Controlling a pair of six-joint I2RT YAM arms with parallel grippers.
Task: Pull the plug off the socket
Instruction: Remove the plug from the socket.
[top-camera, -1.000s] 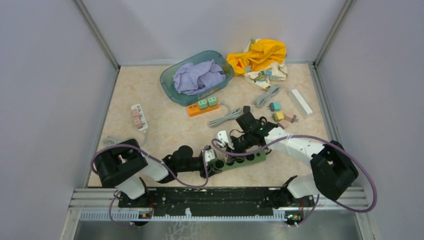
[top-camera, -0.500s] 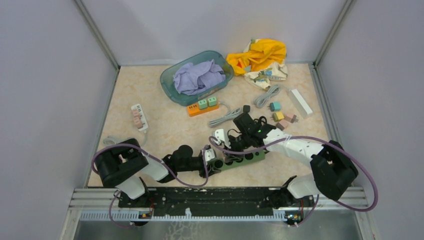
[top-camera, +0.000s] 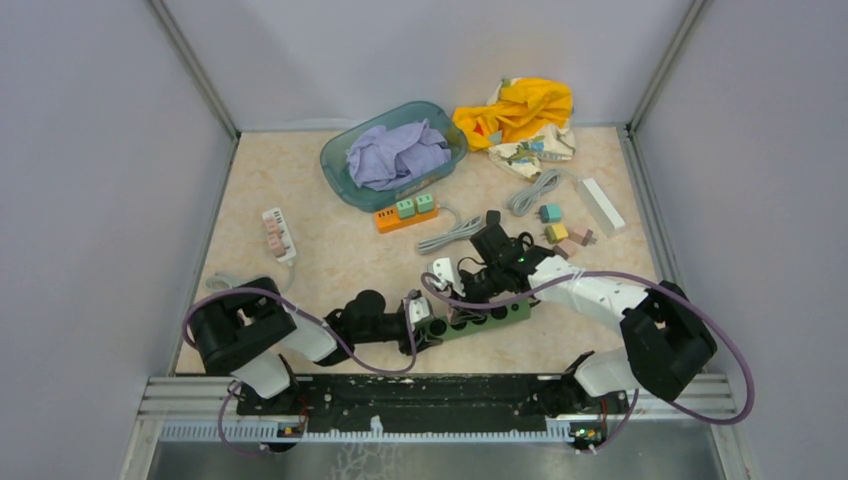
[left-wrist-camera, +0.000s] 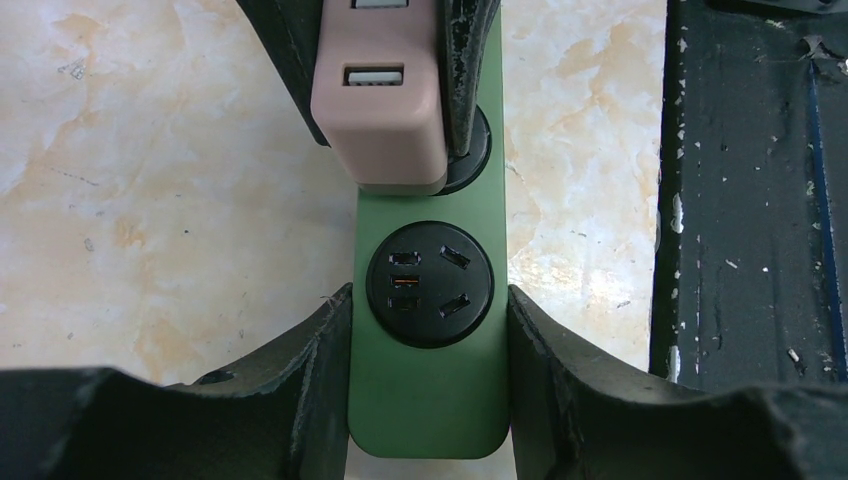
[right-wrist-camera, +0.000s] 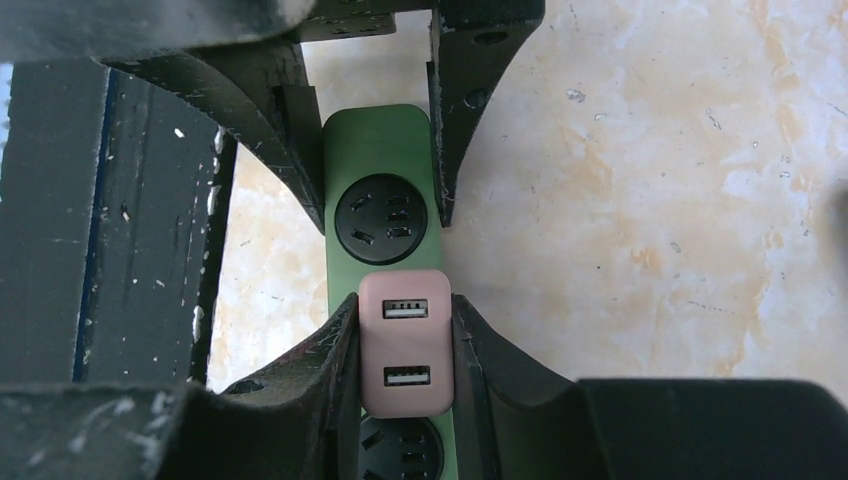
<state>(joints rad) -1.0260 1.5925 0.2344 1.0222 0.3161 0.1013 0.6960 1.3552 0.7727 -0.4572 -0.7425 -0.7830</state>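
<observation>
Pink two-port USB plug (right-wrist-camera: 405, 350) upright on flat green socket strip (left-wrist-camera: 428, 400), beside its end outlet.

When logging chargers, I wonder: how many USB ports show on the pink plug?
2, on top of the pink plug: one nearer the empty socket, one farther. Other sides are hidden.

Beige marbled counter (top-camera: 330, 255), green socket strip (top-camera: 505, 314) near centre, white strip (top-camera: 278, 235) left, orange strip (top-camera: 392, 219) and teal basket (top-camera: 333, 160) far centre, yellow cloth (top-camera: 520, 108) far right
</observation>
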